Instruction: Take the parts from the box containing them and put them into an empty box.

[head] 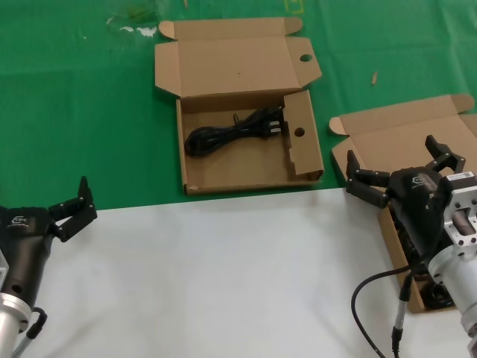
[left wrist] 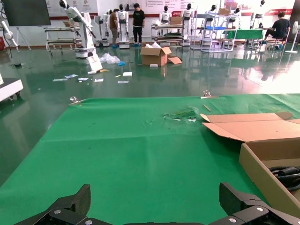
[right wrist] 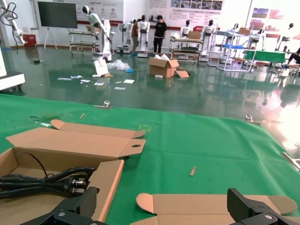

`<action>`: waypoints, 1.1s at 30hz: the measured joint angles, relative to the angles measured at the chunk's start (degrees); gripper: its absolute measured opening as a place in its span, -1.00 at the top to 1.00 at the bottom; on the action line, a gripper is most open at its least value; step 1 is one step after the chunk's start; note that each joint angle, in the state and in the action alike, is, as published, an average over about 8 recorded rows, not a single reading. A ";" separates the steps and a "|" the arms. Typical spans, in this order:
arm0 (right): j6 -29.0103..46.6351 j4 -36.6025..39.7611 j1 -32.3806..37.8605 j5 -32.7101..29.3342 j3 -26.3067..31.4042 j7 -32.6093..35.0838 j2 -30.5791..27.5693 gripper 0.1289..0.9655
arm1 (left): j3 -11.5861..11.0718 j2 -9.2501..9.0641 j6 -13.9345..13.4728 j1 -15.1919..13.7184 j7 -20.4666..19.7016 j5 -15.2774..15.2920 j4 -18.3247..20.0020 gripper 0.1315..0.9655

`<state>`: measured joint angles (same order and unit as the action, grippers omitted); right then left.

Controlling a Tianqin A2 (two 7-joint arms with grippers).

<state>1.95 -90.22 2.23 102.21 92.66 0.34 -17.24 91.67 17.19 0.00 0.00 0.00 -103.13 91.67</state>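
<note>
Right tool hangs with fingers spread wide and empty over the plain-lidded box in the head view; left tool, open and empty, waits above the left part of the desk. One black power cord lies in the holed box. Right wrist view shows that cord inside its box

Bright even indoor light, glossy floor reflections, soft shadows, sharp focus
</note>
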 joint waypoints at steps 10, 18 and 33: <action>0.00 0.00 0.00 0.00 0.00 0.00 0.00 -1.00 | 0.00 0.00 0.00 0.00 0.00 0.00 0.00 -1.00; 0.00 0.00 0.00 0.00 0.00 0.00 0.00 -1.00 | 0.00 0.00 0.00 0.00 0.00 0.00 0.00 -1.00; 0.00 0.00 0.00 0.00 0.00 0.00 0.00 -1.00 | 0.00 0.00 0.00 0.00 0.00 0.00 0.00 -1.00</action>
<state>1.95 -90.22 2.23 102.21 92.66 0.34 -17.24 91.67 17.19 0.00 0.00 0.00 -103.13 91.67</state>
